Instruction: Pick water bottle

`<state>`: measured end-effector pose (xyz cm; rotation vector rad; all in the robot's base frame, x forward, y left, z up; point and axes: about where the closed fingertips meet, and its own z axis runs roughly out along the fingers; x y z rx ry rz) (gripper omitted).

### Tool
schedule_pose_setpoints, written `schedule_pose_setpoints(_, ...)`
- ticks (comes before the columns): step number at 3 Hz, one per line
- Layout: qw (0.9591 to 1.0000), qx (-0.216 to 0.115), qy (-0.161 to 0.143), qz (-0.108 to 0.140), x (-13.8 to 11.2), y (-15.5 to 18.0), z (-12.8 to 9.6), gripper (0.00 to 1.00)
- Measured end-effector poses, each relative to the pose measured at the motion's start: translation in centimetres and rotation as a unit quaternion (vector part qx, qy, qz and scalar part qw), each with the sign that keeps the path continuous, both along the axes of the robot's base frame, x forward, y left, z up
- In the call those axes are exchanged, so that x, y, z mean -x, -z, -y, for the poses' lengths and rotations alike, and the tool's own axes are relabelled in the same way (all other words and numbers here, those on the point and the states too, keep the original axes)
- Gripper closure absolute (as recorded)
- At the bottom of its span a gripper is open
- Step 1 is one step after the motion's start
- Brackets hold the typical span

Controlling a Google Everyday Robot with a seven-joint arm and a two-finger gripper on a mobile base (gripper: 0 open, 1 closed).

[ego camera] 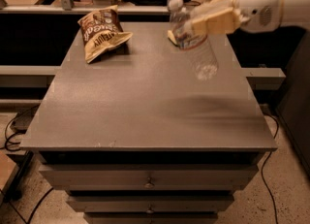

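Above the table (121, 116), jaws clamp the tilted water bottle (202, 59).

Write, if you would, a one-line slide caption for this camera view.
End effector holds the tilted water bottle above the table's far right; chip bag lies far left.
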<state>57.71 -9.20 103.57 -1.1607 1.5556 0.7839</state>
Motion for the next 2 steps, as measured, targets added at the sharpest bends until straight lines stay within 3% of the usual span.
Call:
schedule_pose_setpoints(1, 0.9995, -0.015, 0.006, 0.028, 0.47, -4.10, 0.77, 1.00)
schedule_pose_setpoints(2, 0.9994, -0.016, 0.006, 0.031, 0.46, -4.42, 0.80, 1.00)
